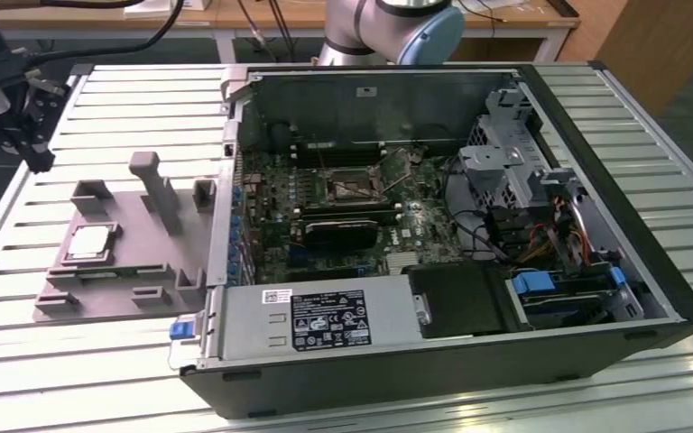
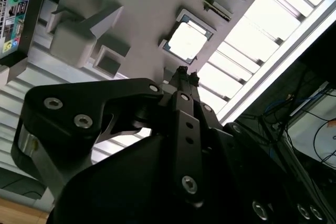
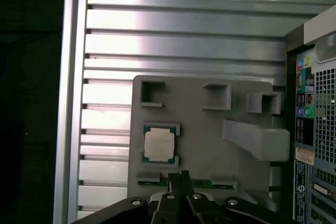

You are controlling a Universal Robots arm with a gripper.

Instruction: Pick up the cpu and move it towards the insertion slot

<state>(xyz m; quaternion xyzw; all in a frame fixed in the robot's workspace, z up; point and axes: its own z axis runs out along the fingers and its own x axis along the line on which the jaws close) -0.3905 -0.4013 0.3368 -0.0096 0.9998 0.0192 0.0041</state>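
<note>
The cpu lies flat in a recess of the grey fixture plate, at the exterior view's left of the open computer case. Both wrist views show its silver top with a thin green rim, at cpu and cpu. My gripper hangs above the plate's edge, a short way off the cpu and not touching it. Its fingers are pressed together and hold nothing. The insertion slot sits on the motherboard inside the case, framed by a metal bracket.
The fixture plate carries raised blocks and a tall post. The case wall stands between the plate and the motherboard. Cables and drive cages crowd the case's far side. The slatted metal table runs all around.
</note>
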